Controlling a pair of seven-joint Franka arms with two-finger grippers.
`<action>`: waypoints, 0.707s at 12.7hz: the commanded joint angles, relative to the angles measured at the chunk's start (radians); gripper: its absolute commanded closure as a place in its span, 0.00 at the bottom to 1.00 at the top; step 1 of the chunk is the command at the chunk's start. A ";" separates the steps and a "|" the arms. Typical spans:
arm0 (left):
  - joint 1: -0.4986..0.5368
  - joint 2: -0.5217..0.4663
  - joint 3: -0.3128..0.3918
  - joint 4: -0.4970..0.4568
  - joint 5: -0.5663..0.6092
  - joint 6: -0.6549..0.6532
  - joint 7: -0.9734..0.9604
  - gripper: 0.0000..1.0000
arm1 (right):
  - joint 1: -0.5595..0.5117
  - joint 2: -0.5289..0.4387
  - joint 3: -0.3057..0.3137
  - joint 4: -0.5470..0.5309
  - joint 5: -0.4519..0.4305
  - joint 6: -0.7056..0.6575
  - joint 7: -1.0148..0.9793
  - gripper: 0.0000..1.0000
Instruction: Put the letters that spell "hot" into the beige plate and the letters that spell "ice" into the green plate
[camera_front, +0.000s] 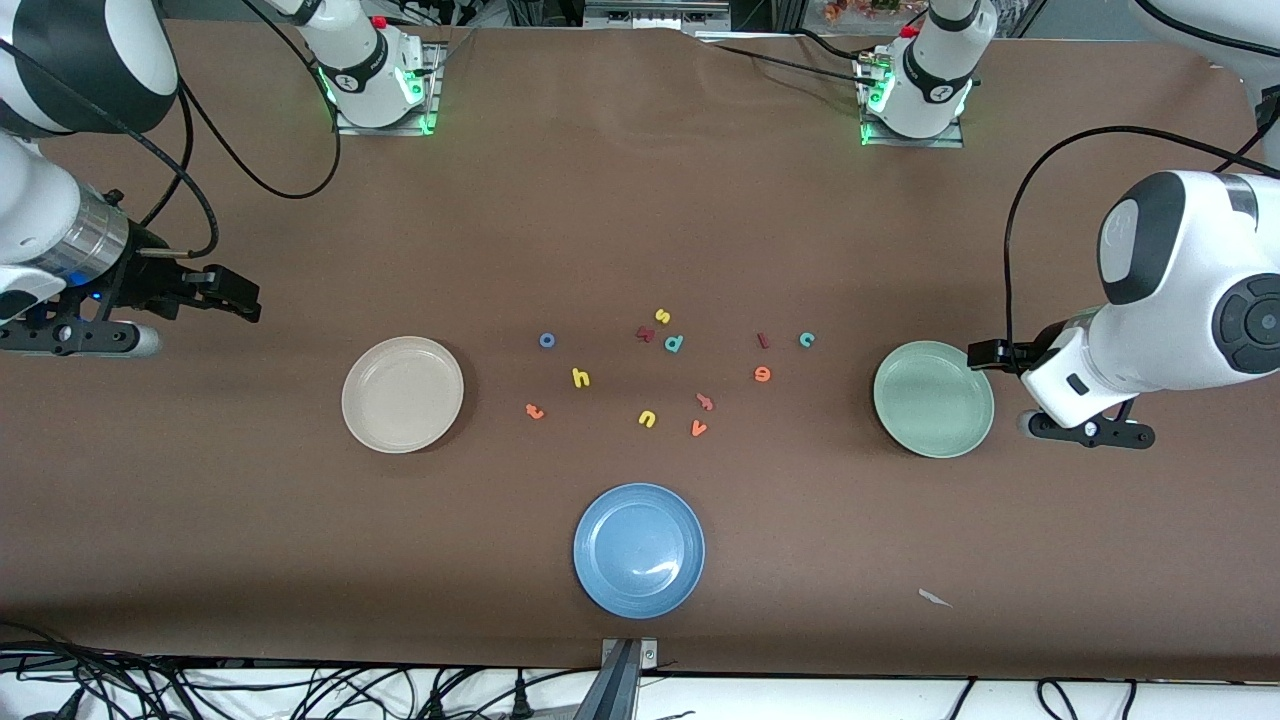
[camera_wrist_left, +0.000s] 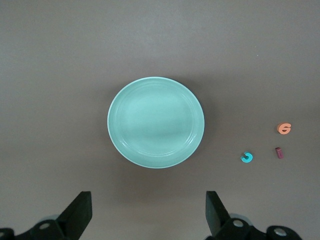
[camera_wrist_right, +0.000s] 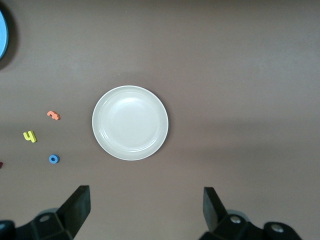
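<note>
The beige plate lies bare toward the right arm's end; the green plate lies bare toward the left arm's end. Between them on the table are the blue "o", yellow "h" and orange "t", and closer to the green plate the dark red "i", teal "c" and orange "e". My left gripper hangs open by the green plate, holding nothing. My right gripper hangs open by the beige plate, holding nothing.
A blue plate sits nearer the front camera. Other letters lie among the task's: yellow "s", teal "p", yellow "u", orange "v", a dark red piece and a salmon piece.
</note>
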 joint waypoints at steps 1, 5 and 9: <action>-0.005 -0.009 0.008 -0.007 -0.028 -0.007 0.009 0.00 | -0.008 -0.014 0.006 -0.013 -0.012 -0.017 -0.011 0.00; -0.005 -0.009 0.008 -0.007 -0.028 -0.007 0.009 0.00 | -0.004 -0.013 0.006 -0.003 -0.015 -0.016 -0.014 0.00; -0.001 -0.014 0.008 -0.004 -0.031 -0.007 0.018 0.00 | -0.006 -0.013 0.006 -0.003 -0.011 -0.008 -0.008 0.00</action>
